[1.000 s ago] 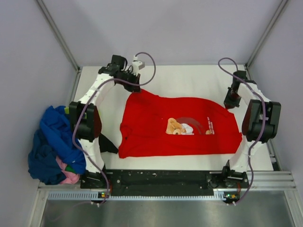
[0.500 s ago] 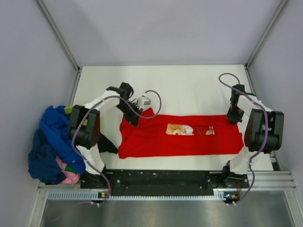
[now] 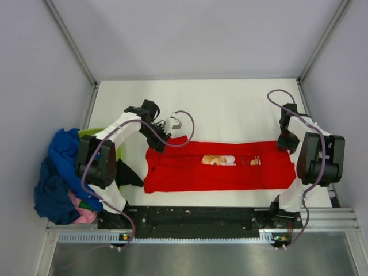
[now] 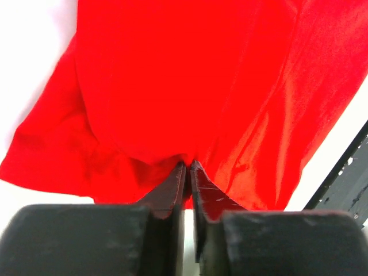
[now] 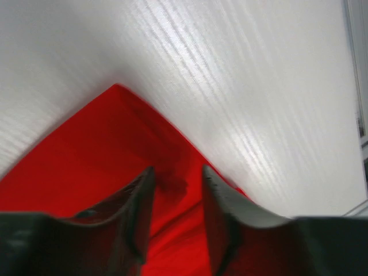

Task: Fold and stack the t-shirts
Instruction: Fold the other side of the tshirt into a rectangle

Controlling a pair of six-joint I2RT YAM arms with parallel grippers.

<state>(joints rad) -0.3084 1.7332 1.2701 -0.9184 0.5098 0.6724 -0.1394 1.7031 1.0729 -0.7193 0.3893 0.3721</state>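
Observation:
A bright red t-shirt (image 3: 190, 172) lies on the white table (image 3: 224, 103), folded into a long band with its tan cartoon print (image 3: 217, 160) near the middle. My left gripper (image 3: 156, 144) sits at the band's far left corner; in the left wrist view it (image 4: 188, 164) stands nearly closed, its tips pinching a peak of the red t-shirt (image 4: 172, 75). At the far right corner my right gripper (image 3: 286, 144) is open, its (image 5: 177, 172) fingers astride the red cloth (image 5: 86, 167) without gripping it.
A heap of other t-shirts (image 3: 60, 172), blue, navy, pink and a lime-green one (image 3: 98, 132), lies off the table's left edge. The black arm rail (image 3: 195, 217) runs along the near edge. Grey walls close in both sides.
Both grippers pulled the shirt's far half toward the near edge, folding it into a narrow band. The right jaws have opened and let go of the cloth.

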